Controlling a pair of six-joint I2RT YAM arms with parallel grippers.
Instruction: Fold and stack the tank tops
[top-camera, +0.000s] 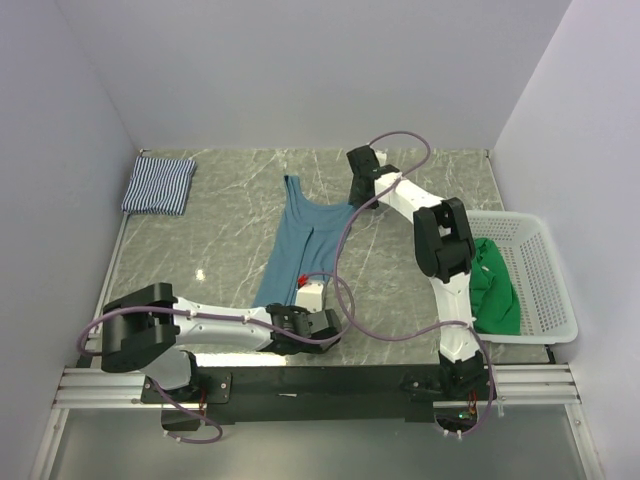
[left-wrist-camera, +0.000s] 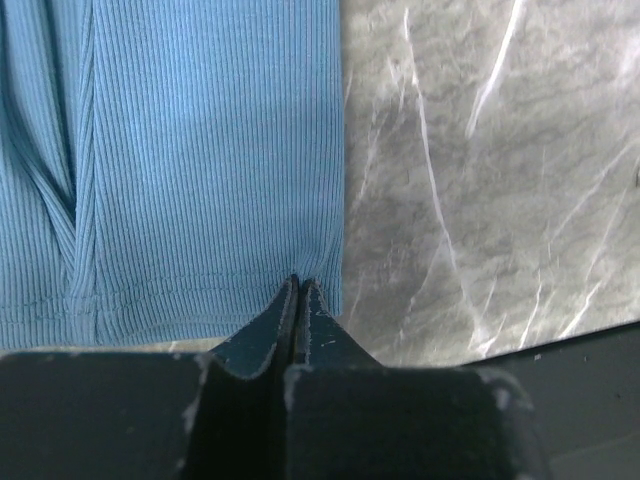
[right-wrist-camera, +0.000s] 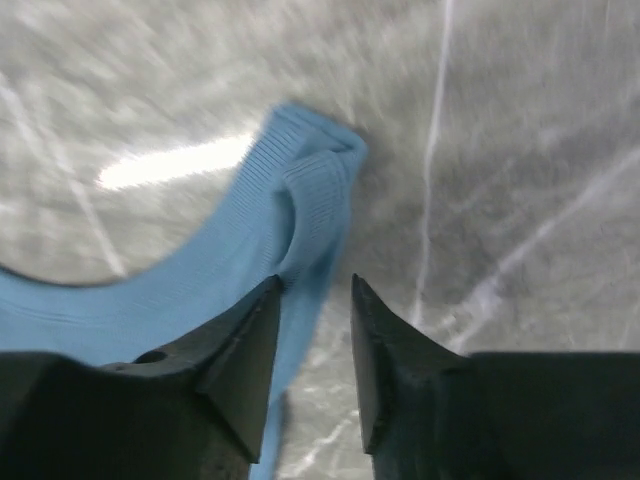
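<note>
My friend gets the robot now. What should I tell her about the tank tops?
Left gripper: shut on the teal tank top at its near hem corner.
Right gripper: open over its far shoulder strap, not gripping yet.
Striped tank top: folded, at the far-left corner of the table.
Green tank top: bunched in the white basket on the right.
Left to do: fold teal, fold green, stack all three.

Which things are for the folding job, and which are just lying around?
For the job: striped tank top, teal tank top, green tank top.
Just lying about: white mesh basket holding the green one, marble table.
</note>
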